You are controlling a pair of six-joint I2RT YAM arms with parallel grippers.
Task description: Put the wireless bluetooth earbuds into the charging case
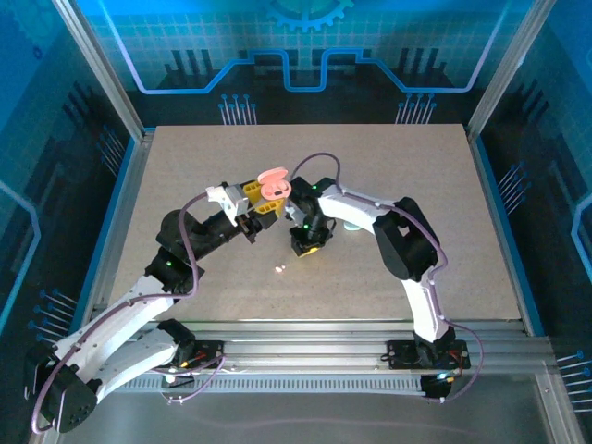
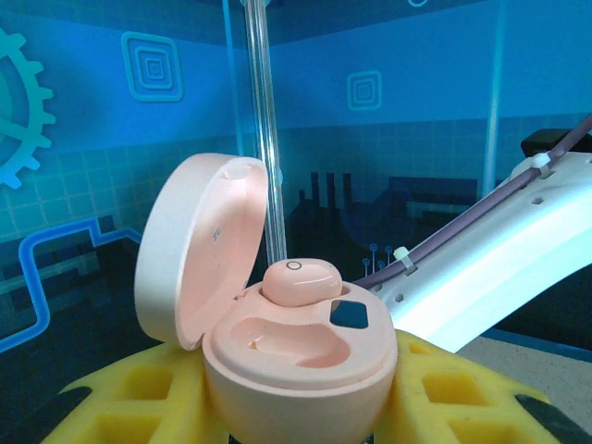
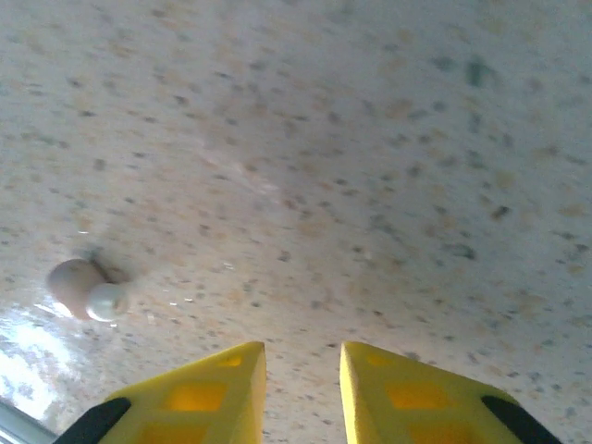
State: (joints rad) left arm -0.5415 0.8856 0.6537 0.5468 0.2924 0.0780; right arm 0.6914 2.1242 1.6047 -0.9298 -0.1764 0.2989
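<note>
Earbud in pale pink (image 2: 301, 280) sits in the far socket of the open pink charging case (image 2: 296, 370). It stands a little proud of the rim, and whether it is fully seated cannot be told. The near socket (image 2: 287, 338) of the case is empty, and the lid (image 2: 199, 250) is hinged back to the left.

Just below the case, the left gripper (image 1: 264, 198) clamps its yellow fingers (image 2: 139, 402) on the case's lower half and holds it up off the table (image 3: 370, 185).

A second earbud (image 3: 88, 289), also pale, lies loose on the table, nearer the arm bases than the case. The right gripper (image 3: 302, 356) points down over the table between the case and this earbud. Its fingers are a narrow gap apart with nothing between them, and the earbud lies off to its left.

The step in hand looks like fetching the second earbud, with the task about half done. The next move likely calls for the right gripper to shift over the earbud, widen enough to straddle it, pinch it gently because it is small and rounded, then carry it to the empty socket.
</note>
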